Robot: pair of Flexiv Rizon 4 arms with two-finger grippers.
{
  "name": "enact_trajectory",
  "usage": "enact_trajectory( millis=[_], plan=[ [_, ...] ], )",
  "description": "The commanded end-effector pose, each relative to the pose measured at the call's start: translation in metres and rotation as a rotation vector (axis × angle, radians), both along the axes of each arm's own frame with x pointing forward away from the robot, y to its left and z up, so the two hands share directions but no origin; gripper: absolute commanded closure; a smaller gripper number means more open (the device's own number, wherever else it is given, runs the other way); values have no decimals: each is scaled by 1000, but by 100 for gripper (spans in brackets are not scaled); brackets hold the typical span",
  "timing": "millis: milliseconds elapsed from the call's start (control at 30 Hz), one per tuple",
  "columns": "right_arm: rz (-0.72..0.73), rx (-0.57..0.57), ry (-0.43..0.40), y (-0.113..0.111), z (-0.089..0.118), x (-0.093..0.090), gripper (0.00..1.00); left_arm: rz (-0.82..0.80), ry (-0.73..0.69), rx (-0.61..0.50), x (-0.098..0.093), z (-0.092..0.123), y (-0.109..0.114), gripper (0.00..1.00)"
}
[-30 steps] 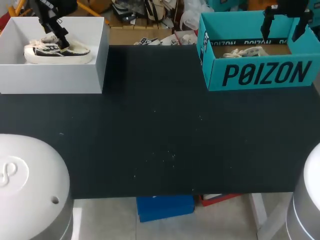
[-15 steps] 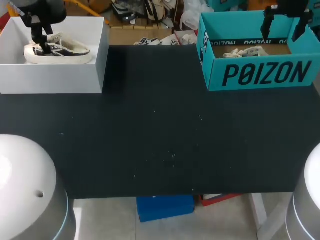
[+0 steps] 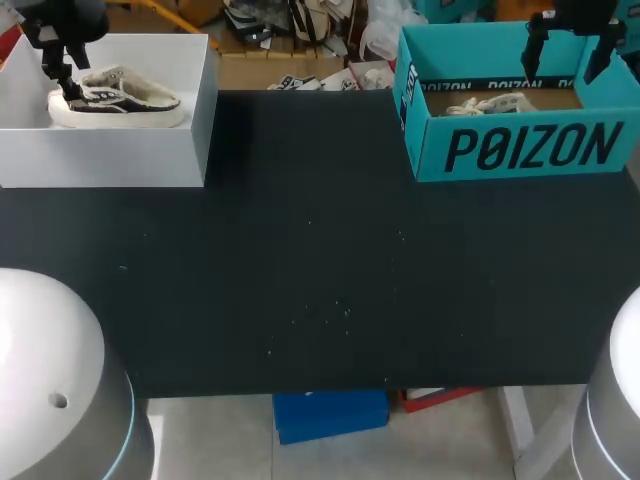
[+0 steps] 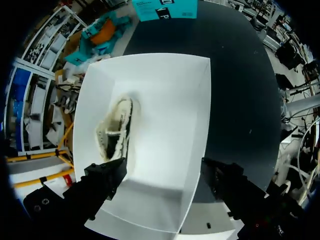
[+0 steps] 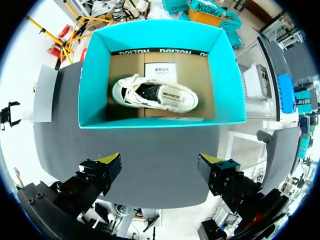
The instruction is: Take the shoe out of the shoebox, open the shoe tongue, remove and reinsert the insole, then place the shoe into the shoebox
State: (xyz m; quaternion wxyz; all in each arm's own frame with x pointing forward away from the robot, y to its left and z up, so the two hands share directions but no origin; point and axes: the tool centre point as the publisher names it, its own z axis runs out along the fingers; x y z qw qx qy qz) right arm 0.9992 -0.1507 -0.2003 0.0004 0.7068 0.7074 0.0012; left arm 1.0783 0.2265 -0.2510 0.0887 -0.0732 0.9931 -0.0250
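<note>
2 boxes, 1 shoe each: white box w/ dark-trimmed shoe, teal box w/ white shoe. L gripper & R gripper: fingers spread.

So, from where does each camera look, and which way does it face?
Head view: above and behind, facing down on the table; left arm and right arm show.
Left wrist view: over the white box, looking down at the dark-trimmed shoe; own open jaws show.
Right wrist view: over the teal box, looking down at the white shoe; own open jaws show.
Shared: head view also shows both boxes.
</note>
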Motion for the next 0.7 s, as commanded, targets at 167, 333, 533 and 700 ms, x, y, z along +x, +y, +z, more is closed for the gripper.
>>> enact_trajectory(
  millis=[167, 333, 533, 700],
  plan=[
    [0, 0, 1, 0, 0, 0, 0, -8, 82, 11, 61, -42, 14, 15],
    [0, 0, 1, 0, 0, 0, 0, -20, 83, 20, 87, -63, 18, 27],
    [0, 0, 1, 0, 0, 0, 0, -30, 95, 31, 114, -90, 18, 29],
    [0, 0, 1, 0, 0, 0, 0, -52, 101, 34, 133, -103, 14, 32]
  ],
)
